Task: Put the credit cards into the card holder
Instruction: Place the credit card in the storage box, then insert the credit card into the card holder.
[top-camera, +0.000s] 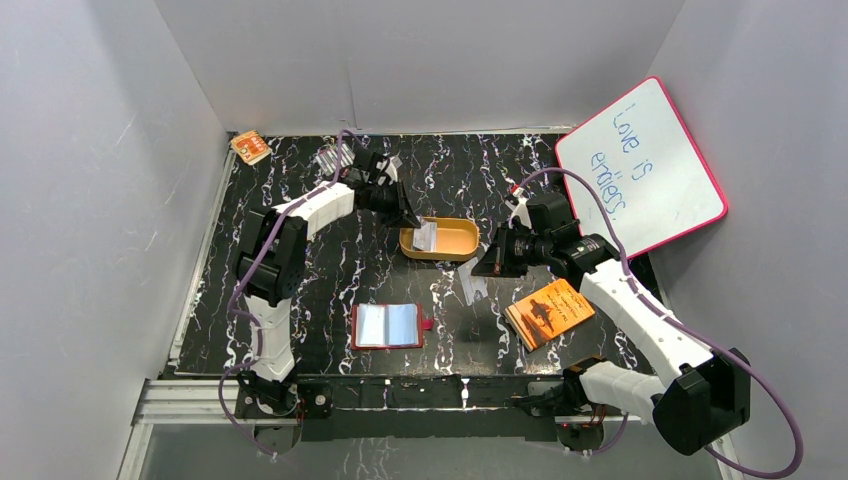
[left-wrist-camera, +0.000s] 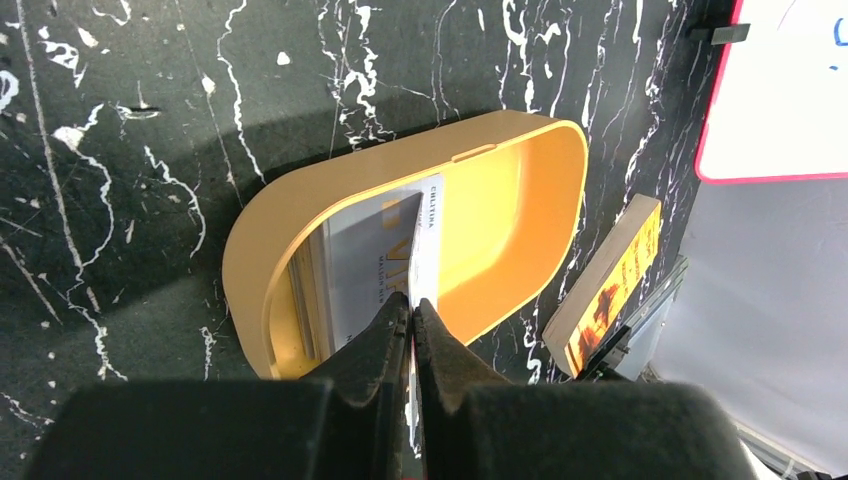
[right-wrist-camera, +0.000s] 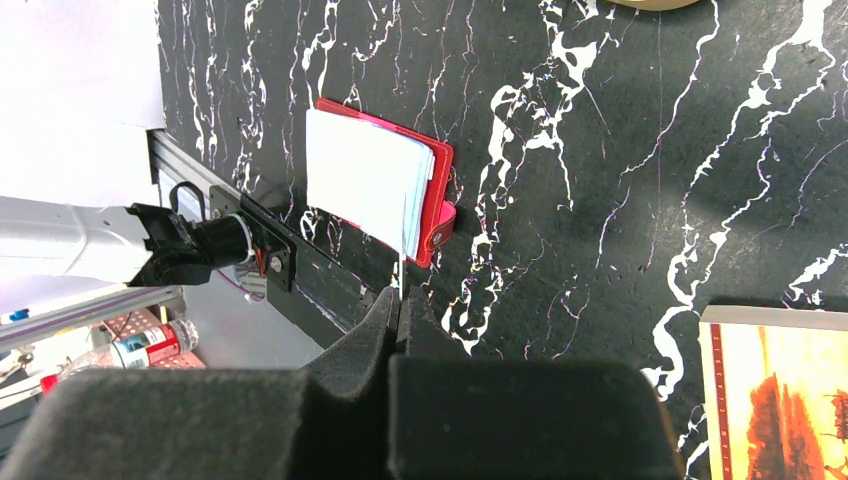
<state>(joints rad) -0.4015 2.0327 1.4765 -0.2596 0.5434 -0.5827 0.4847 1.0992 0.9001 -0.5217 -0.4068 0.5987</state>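
The dark red card holder (top-camera: 387, 325) lies open near the table's front edge, pale pockets up; it also shows in the right wrist view (right-wrist-camera: 441, 190). My right gripper (top-camera: 484, 268) (right-wrist-camera: 399, 295) is shut on a credit card (top-camera: 470, 285), seen edge-on as a thin white line (right-wrist-camera: 403, 245), held above the table to the right of the holder. My left gripper (top-camera: 410, 220) (left-wrist-camera: 411, 305) is shut on another credit card (left-wrist-camera: 429, 235), standing on edge inside the orange oval tin (left-wrist-camera: 520, 200). More cards (left-wrist-camera: 355, 265) lean at the tin's left end.
An orange booklet (top-camera: 548, 312) (right-wrist-camera: 775, 390) lies at the front right, under my right arm. A whiteboard (top-camera: 645, 165) with a pink rim leans at the back right. A small orange packet (top-camera: 250, 147) sits in the back left corner. Grey walls enclose the table.
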